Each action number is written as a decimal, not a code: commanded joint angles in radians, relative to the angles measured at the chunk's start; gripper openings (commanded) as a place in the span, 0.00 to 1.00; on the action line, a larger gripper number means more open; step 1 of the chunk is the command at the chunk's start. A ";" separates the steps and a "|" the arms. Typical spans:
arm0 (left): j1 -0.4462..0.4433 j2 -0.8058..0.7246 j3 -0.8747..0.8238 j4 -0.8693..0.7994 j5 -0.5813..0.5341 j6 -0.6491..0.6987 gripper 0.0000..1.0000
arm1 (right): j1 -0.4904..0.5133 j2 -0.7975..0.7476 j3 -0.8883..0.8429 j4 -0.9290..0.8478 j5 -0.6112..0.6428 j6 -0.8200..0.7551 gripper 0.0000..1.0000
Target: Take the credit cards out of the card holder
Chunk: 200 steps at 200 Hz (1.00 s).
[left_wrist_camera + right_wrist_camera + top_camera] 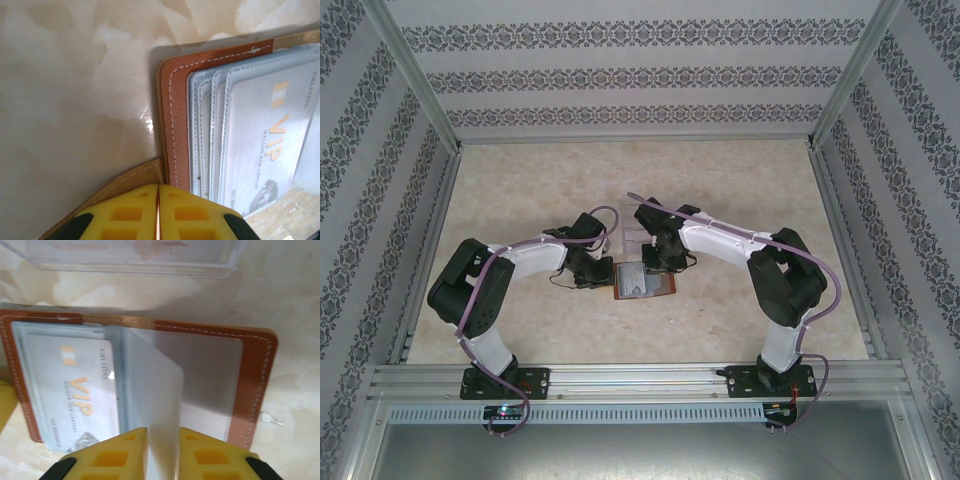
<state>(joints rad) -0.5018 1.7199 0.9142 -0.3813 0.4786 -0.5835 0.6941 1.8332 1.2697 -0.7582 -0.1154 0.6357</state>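
The card holder [642, 282] lies open on the table, reddish-brown leather [177, 125] with pale grey-blue sleeves inside. A silvery credit card [75, 390] with gold "VIP" lettering sits in the top sleeve on the left half [270, 145]. My left gripper [158, 200] is shut on the card holder's left edge by its tan strap, a thin brown strip pinched between the yellow fingers. My right gripper [162, 432] is closed on a pale frosted inner leaf [150, 385] that stands up from the spine. The right half [255, 380] lies flat.
A clear plastic stand [135, 260] sits just beyond the card holder, with faint reddish marks showing through it; it is also between the two wrists [632, 240]. Both arms reach in over the marbled table [520, 190]. Patterned walls enclose the table on three sides.
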 commanded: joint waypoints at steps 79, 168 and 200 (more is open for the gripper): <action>0.018 0.010 0.030 -0.083 -0.047 0.053 0.09 | -0.017 -0.005 -0.053 -0.078 0.138 -0.047 0.23; 0.017 -0.059 0.079 -0.102 -0.007 0.029 0.10 | -0.037 -0.117 -0.078 -0.034 0.077 -0.038 0.32; 0.006 -0.062 0.097 -0.091 0.021 0.016 0.10 | -0.043 -0.127 -0.103 0.057 -0.038 -0.020 0.32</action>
<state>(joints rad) -0.4957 1.6794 0.9810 -0.4492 0.4721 -0.5575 0.6579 1.7226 1.1980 -0.7738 -0.0525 0.5983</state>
